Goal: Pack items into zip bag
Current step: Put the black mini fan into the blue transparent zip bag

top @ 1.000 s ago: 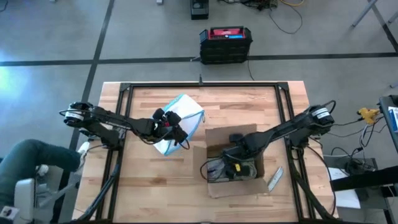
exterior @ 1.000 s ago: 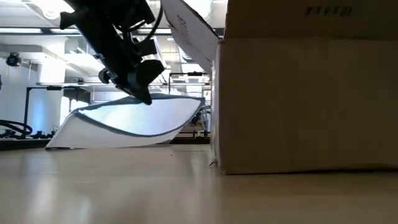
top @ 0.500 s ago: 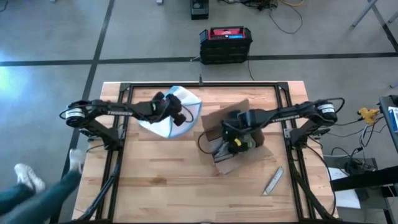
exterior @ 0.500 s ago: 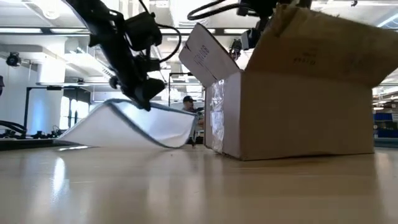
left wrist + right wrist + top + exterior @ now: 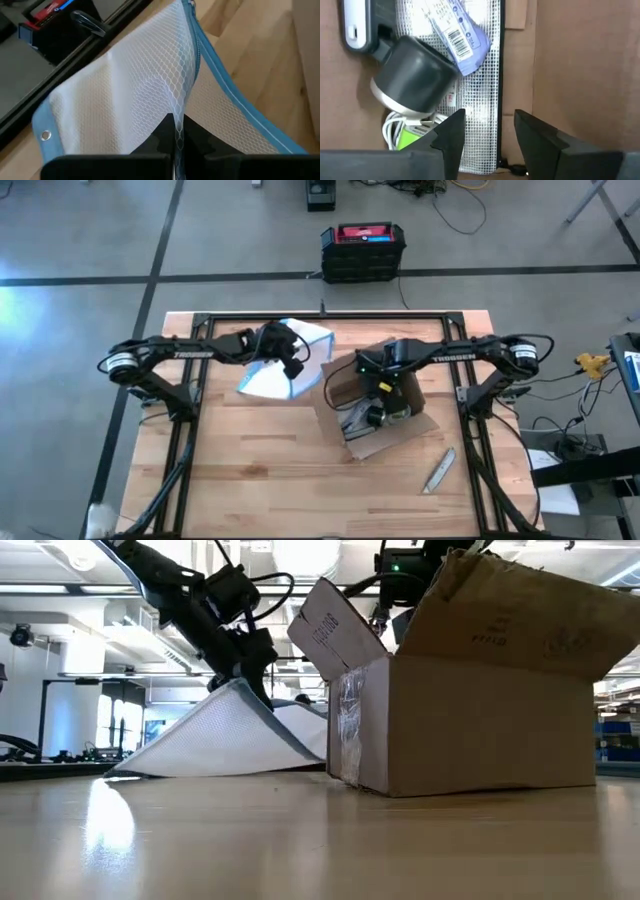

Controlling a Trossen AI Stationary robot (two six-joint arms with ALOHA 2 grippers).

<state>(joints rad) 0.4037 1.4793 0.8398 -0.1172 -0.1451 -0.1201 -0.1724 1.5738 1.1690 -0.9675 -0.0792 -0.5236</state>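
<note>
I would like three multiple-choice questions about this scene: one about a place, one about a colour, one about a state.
1. Where is the right gripper?
A. Above the open cardboard box
B. Beside the grey tool
C. Over the bare floor

2. What colour is the strip along the edge of the zip bag?
A. Red
B. Blue
C. Green

3. In what state is the left gripper?
A. Open, above the bag
B. Shut on nothing
C. Shut on the zip bag

Answers:
1 A, the high view shows it above the box, and its wrist view looks into it.
2 B, the left wrist view shows blue edging.
3 C, the mesh is pinched between its fingers.
</note>
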